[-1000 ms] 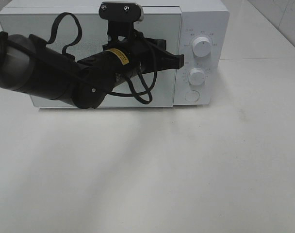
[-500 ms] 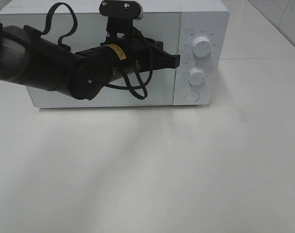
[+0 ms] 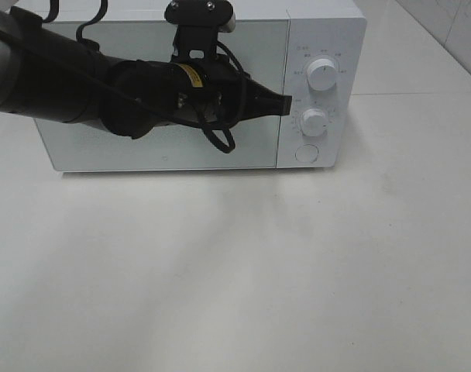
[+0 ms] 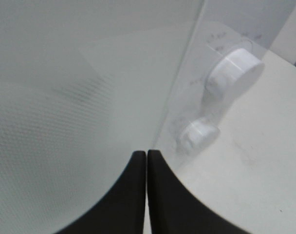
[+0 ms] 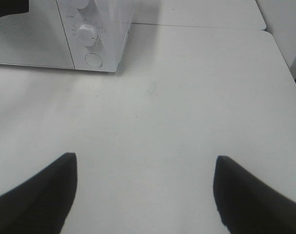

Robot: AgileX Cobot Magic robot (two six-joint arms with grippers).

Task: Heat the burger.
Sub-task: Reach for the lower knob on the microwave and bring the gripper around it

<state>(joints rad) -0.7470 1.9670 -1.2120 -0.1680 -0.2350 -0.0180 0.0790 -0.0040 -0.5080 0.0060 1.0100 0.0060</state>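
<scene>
Black left end effector [image 3: 285,102], closed, has levelled at microwave [image 3: 330,35]; right end effector [image 5: 145,195] spread.

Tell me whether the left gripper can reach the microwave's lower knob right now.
Probably yes: the left gripper, jaws shut, is at the edge of the door, just beside the lower knob, with nothing between them. It would have to open to grasp it.

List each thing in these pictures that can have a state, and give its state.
microwave door: closed
left gripper: shut, empty, tips by the door's control-side edge
right gripper: open, empty, over the table
upper knob, lower knob: settings too small to read
</scene>
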